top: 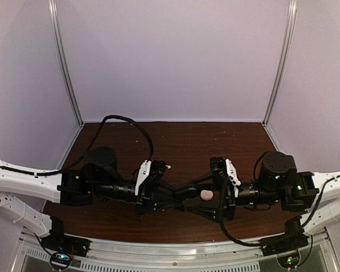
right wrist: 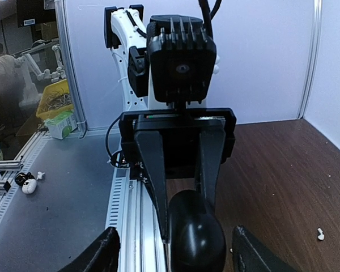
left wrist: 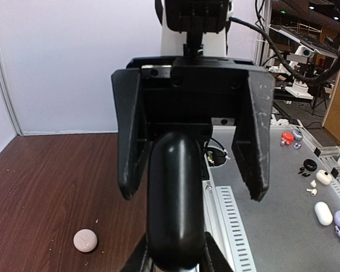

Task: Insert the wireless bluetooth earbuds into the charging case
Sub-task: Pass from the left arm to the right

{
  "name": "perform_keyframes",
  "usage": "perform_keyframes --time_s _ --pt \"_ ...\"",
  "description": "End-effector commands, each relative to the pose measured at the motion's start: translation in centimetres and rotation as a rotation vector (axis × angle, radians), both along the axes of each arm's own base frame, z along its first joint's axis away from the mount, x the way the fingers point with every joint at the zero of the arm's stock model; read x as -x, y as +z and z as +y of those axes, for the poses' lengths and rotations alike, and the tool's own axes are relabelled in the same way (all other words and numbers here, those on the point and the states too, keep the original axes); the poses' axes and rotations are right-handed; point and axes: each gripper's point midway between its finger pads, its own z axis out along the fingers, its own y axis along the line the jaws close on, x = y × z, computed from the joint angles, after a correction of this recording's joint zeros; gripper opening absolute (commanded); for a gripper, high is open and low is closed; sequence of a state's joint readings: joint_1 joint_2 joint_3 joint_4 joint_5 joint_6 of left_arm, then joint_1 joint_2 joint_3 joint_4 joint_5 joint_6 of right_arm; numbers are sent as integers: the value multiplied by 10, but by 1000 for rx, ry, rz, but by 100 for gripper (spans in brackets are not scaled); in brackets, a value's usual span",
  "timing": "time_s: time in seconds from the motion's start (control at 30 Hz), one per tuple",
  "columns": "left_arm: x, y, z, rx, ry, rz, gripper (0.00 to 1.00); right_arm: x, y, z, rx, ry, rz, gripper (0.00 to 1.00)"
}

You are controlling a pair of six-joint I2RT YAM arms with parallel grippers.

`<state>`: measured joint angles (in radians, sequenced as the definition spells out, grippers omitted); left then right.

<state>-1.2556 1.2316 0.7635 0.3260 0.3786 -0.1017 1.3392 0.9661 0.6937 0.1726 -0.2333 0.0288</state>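
My left gripper is shut on a glossy black oblong charging case, held above the table's near edge. In the right wrist view the case sits between the left arm's two fingers. My right gripper faces it head-on, open, with its fingers spread either side of the case and apart from it. One tiny white earbud lies on the brown table, also seen as a small earbud behind the left wrist. No earbud shows in either gripper.
A small round pink case lies on the table under the two grippers. An aluminium rail runs along the near edge. Beyond it, a grey bench holds several small cases and earbuds. White walls close the back and sides.
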Motion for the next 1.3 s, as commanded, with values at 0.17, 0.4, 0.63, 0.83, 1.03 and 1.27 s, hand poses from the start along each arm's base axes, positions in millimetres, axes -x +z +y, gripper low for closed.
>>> perform_keyframes --time_s 0.17,0.4,0.63,0.83,1.03,1.27 --pt "10 16 -9 22 -86 37 0 7 -7 15 73 60 33 56" --pt "10 15 -8 18 -85 30 0 1 0 7 34 39 65 46" --pt "10 16 -7 22 -81 23 0 -3 0 2 25 42 85 38" --pt "8 19 -6 29 -66 19 0 4 -7 6 44 88 96 47" --pt "6 21 -7 36 -59 16 0 6 -16 9 67 109 103 46" --pt "6 20 -7 39 -62 16 0 2 -11 6 50 81 98 37"
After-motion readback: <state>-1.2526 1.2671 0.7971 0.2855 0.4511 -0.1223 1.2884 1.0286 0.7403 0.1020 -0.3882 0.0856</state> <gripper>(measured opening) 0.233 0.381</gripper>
